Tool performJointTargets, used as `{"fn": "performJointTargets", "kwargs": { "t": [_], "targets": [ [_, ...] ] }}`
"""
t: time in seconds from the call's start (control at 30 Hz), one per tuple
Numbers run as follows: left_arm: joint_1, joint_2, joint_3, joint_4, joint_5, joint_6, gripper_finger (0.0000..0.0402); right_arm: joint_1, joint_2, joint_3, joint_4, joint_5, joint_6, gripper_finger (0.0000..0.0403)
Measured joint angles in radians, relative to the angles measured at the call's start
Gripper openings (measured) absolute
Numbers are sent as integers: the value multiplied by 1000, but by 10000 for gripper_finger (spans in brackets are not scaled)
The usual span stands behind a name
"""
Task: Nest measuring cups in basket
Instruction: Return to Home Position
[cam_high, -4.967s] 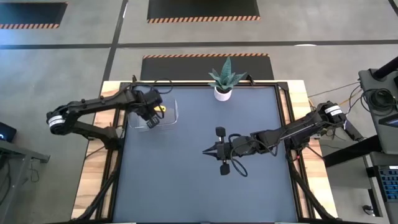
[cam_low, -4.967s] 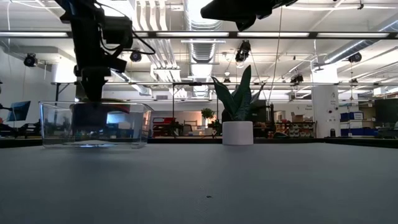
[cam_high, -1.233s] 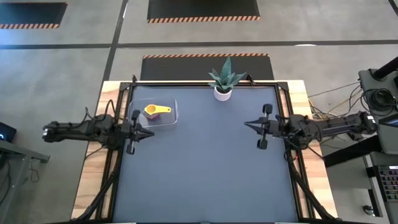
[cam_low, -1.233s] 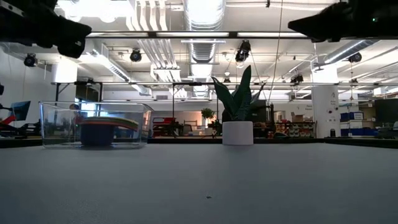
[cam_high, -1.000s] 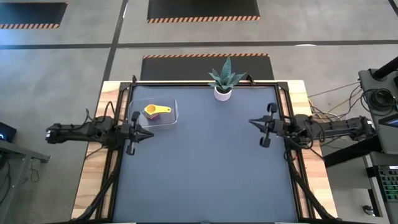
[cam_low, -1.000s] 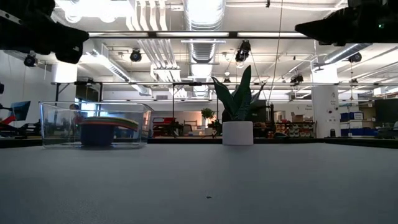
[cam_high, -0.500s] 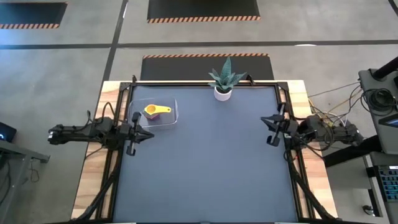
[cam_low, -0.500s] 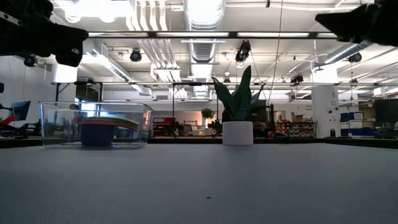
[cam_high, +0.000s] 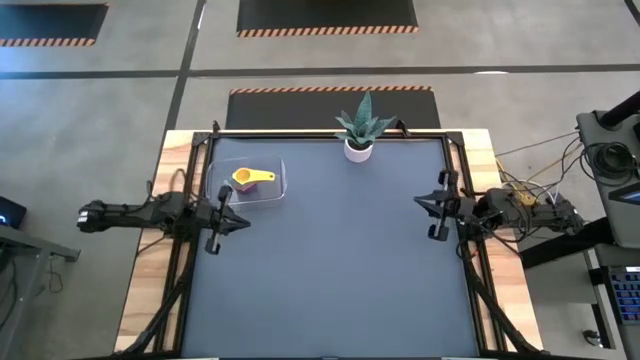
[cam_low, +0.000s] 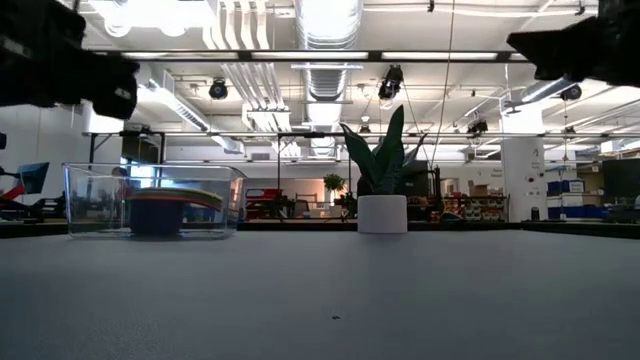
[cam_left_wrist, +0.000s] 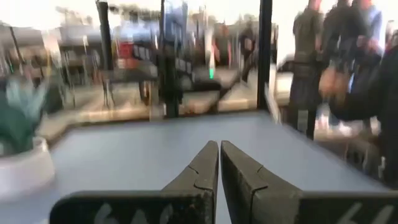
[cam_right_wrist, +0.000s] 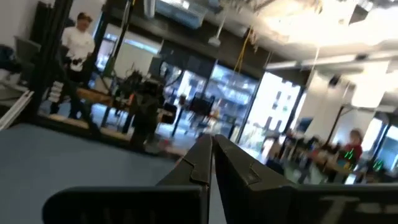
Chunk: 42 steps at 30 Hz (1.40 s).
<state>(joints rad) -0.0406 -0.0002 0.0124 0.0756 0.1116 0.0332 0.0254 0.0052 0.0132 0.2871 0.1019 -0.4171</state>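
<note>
Stacked measuring cups (cam_high: 250, 177), yellow uppermost, lay inside the clear basket (cam_high: 272, 195) at the table's (cam_high: 330, 270) far-left corner. Left gripper (cam_high: 246, 222) hovered near it, fingers pressed together; right gripper (cam_high: 417, 202), likewise closed, hung at the right edge.

Slim black left arm (cam_high: 140, 213) and right arm (cam_high: 515, 208); looped cables; tapered jaws.

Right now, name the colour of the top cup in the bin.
Yellow; the top cup shows best in the high view.
</note>
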Motion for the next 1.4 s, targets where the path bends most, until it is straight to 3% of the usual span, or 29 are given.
{"fn": "performJointTargets", "kwargs": {
  "t": [0.23, 0.73, 1.4],
  "targets": [
    [0, 23, -2, -38, -5, -76, 0, 0, 14, 0, -120, 1, 78, 9],
    [0, 31, -2, -38, -6, -95, 0, 0, 17, -1, -119, 11, 179, 9],
    [0, 31, -2, -39, -7, -95, 0, 0, 18, -2, -120, 11, 182, 9]
  ]
}}
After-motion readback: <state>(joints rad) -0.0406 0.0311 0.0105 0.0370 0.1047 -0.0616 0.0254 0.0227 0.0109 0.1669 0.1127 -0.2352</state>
